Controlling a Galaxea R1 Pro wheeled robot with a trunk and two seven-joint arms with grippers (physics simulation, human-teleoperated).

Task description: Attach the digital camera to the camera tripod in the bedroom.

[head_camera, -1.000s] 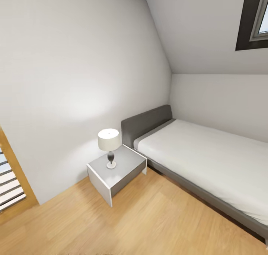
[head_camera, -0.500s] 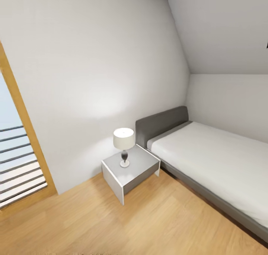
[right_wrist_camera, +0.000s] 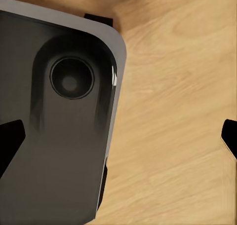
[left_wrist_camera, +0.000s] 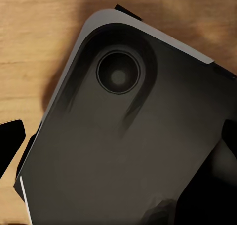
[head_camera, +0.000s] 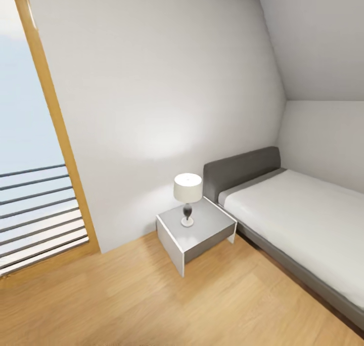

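Observation:
I am looking into a corner of the bedroom, with its light wood floor (head_camera: pixel 141 305) and pale grey walls. The digital camera and the camera tripod are out of view. In the left wrist view my left gripper (left_wrist_camera: pixel 118 148) is open, its dark fingertips (left_wrist_camera: pixel 10 146) at the picture's edges, with nothing between them. My right gripper (right_wrist_camera: pixel 118 138) is open too, with fingertips (right_wrist_camera: pixel 9 141) wide apart over the floor. Both wrist views look down on my own dark base (left_wrist_camera: pixel 123 136), (right_wrist_camera: pixel 54 151).
A grey-framed bed (head_camera: pixel 240 171) with a white mattress runs along the right wall. Beside it stands a grey nightstand (head_camera: pixel 207 237) carrying a small white lamp (head_camera: pixel 187 188). At the left is a wooden door frame (head_camera: pixel 55 123) with a railing (head_camera: pixel 35 209) beyond.
The head camera has turned left, so bed, nightstand and lamp sit further right in the picture. More of the wooden frame and railing is now in sight.

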